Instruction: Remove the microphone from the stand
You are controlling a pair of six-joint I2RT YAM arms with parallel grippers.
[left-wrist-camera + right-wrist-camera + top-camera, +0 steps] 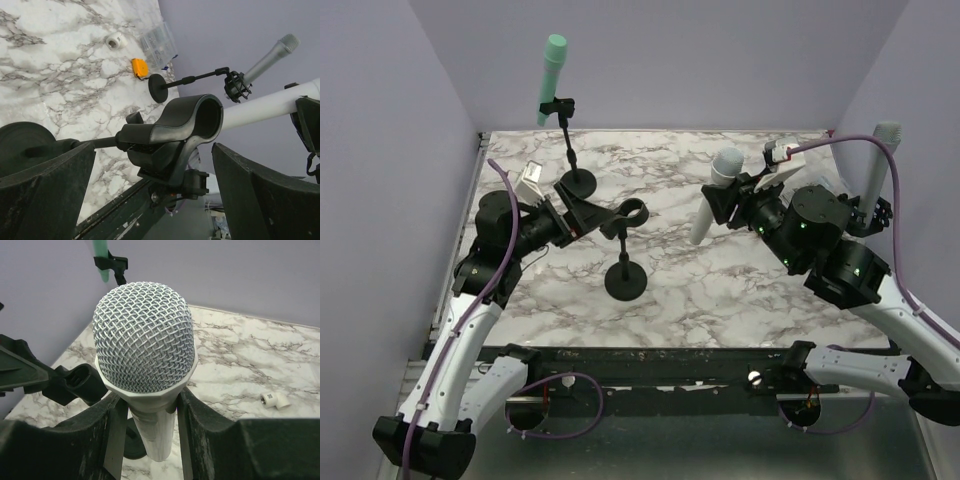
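The white microphone [713,192] with a silver mesh head [145,337] hangs tilted above the marble table, clear of the stand. My right gripper [730,203] is shut on its body just below the head, with a finger [210,440] on each side. The empty black clip [631,213] of the stand sits atop a short post over a round base [625,283]. My left gripper [582,212] is open, and its fingers [265,200] stand wide on either side of the clip [185,120] without touching it. The microphone's white body [270,105] shows just beyond the clip.
A green microphone [552,75] stands clipped in a stand at the back left. A grey microphone [880,160] sits in another stand at the right wall. Near it lie an orange piece [140,67], a small white fitting [275,400] and a clear box [157,42].
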